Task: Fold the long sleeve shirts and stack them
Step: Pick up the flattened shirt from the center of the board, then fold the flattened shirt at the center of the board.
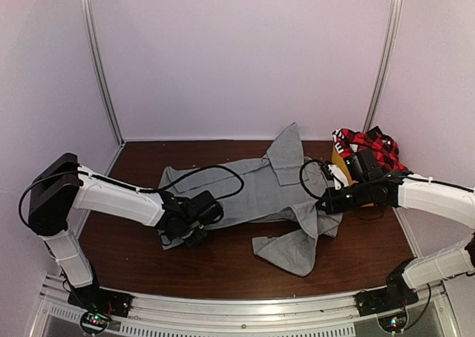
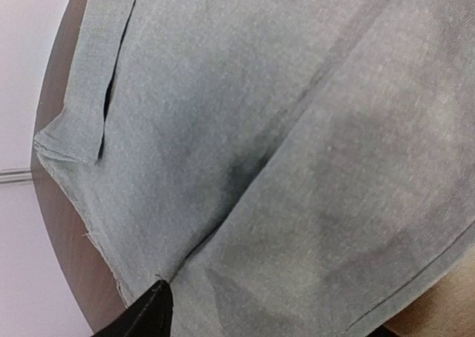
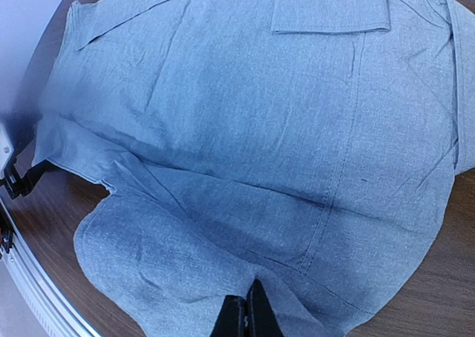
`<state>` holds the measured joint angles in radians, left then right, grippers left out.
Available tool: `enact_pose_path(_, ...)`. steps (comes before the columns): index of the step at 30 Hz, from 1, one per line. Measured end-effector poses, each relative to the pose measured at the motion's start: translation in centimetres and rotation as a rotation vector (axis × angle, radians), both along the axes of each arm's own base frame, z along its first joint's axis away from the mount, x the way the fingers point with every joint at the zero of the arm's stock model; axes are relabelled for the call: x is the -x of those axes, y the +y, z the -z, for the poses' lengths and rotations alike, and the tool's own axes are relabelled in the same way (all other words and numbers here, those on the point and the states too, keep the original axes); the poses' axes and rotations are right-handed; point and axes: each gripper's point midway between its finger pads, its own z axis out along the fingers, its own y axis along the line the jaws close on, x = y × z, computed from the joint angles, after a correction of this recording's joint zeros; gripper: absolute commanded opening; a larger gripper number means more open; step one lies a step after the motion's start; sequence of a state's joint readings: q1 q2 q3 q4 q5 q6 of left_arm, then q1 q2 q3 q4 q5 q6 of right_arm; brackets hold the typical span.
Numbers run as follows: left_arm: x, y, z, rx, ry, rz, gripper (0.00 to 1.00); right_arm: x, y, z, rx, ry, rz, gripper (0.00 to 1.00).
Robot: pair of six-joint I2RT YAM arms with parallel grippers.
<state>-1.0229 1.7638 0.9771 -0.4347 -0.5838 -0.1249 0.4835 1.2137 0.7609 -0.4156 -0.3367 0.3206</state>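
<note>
Since the grey shirt [image 1: 260, 192] lies spread mid-desk [image 1: 223, 266], we should grip only its edge before folding. Our right claw [image 3: 247, 301] is pressed together at the hem, but the left claw [image 1: 194, 233] is apart.

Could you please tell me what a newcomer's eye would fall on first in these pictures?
The grey shirt lies rumpled across the middle of the dark table, one part flopped toward the near edge. Both arms reach onto it, the left end effector at its left end and the right end effector, shut, at its right side. A red plaid shirt is heaped on a yellow tub at the far right.
</note>
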Motion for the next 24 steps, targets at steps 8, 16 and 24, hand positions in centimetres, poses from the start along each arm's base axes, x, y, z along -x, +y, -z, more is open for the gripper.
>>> enact_pose_path(8,0.3,2.0,-1.0,-0.059,-0.017,-0.014,0.68,-0.1,-0.5,0.1,0.006,0.005,0.011,0.0)
enact_pose_path(16,-0.4,4.9,-1.9,-0.068,0.007,-0.06,0.52,-0.3,-0.6,-0.2,0.009,0.005,0.013,0.0)
enact_pose_path(24,0.0,4.9,-1.3,0.005,0.118,-0.028,0.22,-0.7,-0.4,-0.4,0.013,0.0,0.006,0.0)
